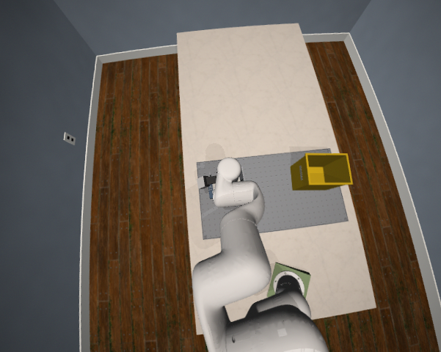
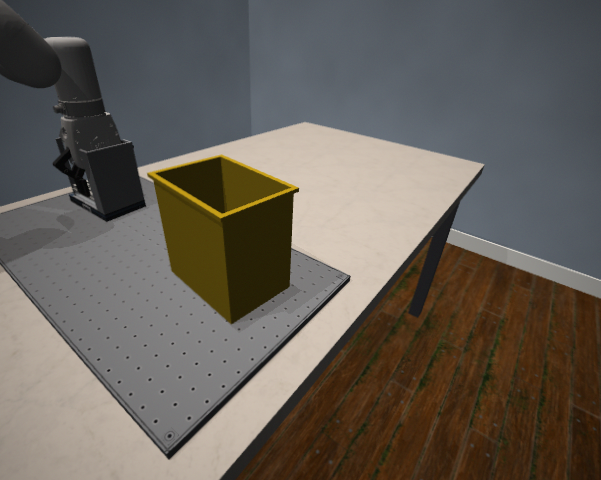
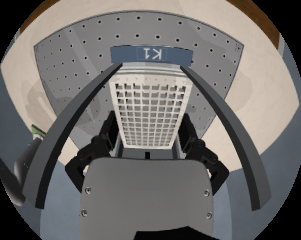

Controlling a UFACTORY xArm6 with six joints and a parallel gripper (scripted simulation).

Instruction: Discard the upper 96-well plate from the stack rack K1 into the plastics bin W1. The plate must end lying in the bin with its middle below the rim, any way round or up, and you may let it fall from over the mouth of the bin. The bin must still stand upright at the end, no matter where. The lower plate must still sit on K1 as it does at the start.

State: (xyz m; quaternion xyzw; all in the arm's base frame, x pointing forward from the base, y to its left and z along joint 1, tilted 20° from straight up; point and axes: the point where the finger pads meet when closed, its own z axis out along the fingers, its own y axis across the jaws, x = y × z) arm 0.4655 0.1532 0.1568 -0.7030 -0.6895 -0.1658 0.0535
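gripper (image 3: 150,152) inside rack k1 (image 3: 150,55), fingers clamped on upper plate (image 3: 150,112); rack walls flank it; bin w1 (image 2: 228,232) well apart.

Lower plate, hidden under upper plate (image 3: 150,112)

The white arm (image 1: 232,242) reaches from its base over the stack rack K1 (image 2: 111,178), with the wrist turned straight down above the rack. The gripper (image 3: 150,139) sits lowered between the rack's walls, its dark fingers standing wide on either side of the upper 96-well plate (image 3: 150,112) and clamped against its two long edges.
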